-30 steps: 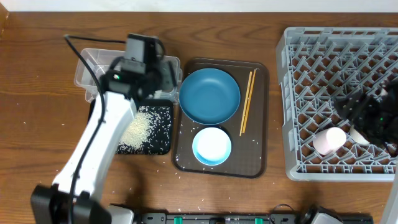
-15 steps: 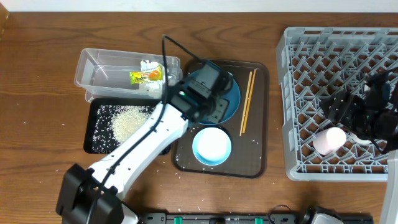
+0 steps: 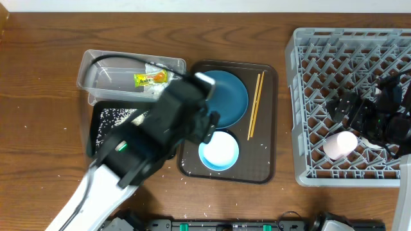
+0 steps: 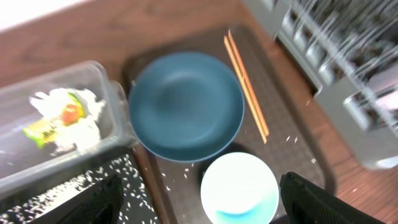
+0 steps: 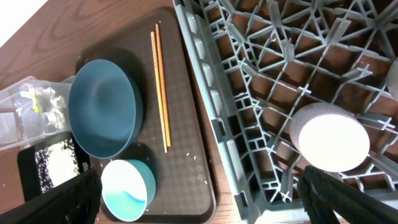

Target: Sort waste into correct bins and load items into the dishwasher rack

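The blue plate (image 3: 226,96) and the white bowl (image 3: 218,151) sit on the brown serving tray, with the wooden chopsticks (image 3: 255,106) to their right. My left gripper (image 3: 207,125) is blurred, open and empty above the tray's left part. In the left wrist view its fingers (image 4: 200,186) straddle the bowl (image 4: 239,186) below the plate (image 4: 186,106). The clear tub (image 3: 96,70) holds the snack wrapper (image 3: 151,78) and the tissue (image 3: 154,67). The black tray (image 3: 103,131) holds rice grains (image 3: 115,115). My right gripper (image 3: 350,115) is open and empty over the grey rack (image 3: 308,96), beside the pink cup (image 3: 340,144).
The brown serving tray (image 3: 263,160) lies between the bins and the rack. Loose rice grains are scattered on it and on the table by the front edge. My left arm hides most of the black tray in the overhead view. The white cup is visible.
My left arm swung from over the clear tub to the right and forward, over the serving tray. The wrapper and tissue now show in the tub. My right gripper shifted slightly over the rack.
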### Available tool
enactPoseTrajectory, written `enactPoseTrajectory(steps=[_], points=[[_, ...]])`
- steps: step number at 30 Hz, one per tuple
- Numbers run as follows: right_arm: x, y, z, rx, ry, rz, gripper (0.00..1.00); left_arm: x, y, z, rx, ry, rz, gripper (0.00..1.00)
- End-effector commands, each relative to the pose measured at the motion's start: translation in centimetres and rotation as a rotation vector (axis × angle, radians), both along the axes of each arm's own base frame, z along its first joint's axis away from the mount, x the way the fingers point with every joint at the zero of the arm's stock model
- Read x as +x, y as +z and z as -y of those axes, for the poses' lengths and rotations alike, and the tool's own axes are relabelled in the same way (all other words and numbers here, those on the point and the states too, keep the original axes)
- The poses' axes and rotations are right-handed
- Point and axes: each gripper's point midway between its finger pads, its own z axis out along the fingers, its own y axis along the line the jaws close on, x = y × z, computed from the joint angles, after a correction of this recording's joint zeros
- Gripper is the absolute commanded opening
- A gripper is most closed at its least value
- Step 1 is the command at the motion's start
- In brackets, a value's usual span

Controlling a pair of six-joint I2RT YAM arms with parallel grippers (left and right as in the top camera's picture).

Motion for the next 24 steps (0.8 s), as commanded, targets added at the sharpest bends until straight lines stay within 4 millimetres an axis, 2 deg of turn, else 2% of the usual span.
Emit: enactPoseTrajectory(steps=[1, 6, 10, 12, 15, 20, 24], points=[[0.1, 0.2, -0.2, -0.011, 0.011, 0.006, 0.99, -0.5, 1.9, -1.2, -0.017, 0.02, 0.06, 0.85], [0.1, 0.2, -0.2, -0.011, 0.011, 0.006, 0.99, -1.7, 3.8, -2.1, -0.06, 0.021, 0.113, 0.87], [0.1, 0.2, -0.2, -0.011, 0.011, 0.006, 0.99, -2.2, 3.6, -2.7, -0.043, 0.028, 0.102, 0.88], [0.2, 0.2, -0.2, -0.011, 0.011, 0.006, 0.99, -2.5, 3.0, -3.7, 0.005, 0.046, 0.091, 0.89], [0.1, 0.2, -0.2, -0.011, 0.011, 0.006, 0.99, -1.9, 3.3, -5.4, 0.019, 0.118, 0.131, 0.9], [0.1, 0.2, -0.2, -0.011, 0.011, 0.006, 0.99, -0.4, 4.0, -8.8, -0.115, 0.236, 0.228, 0.91], [0.1, 0.2, -0.2, -0.011, 0.011, 0.006, 0.99, -0.1, 3.0, -11.6, -0.195, 0.316, 0.321, 0.92]])
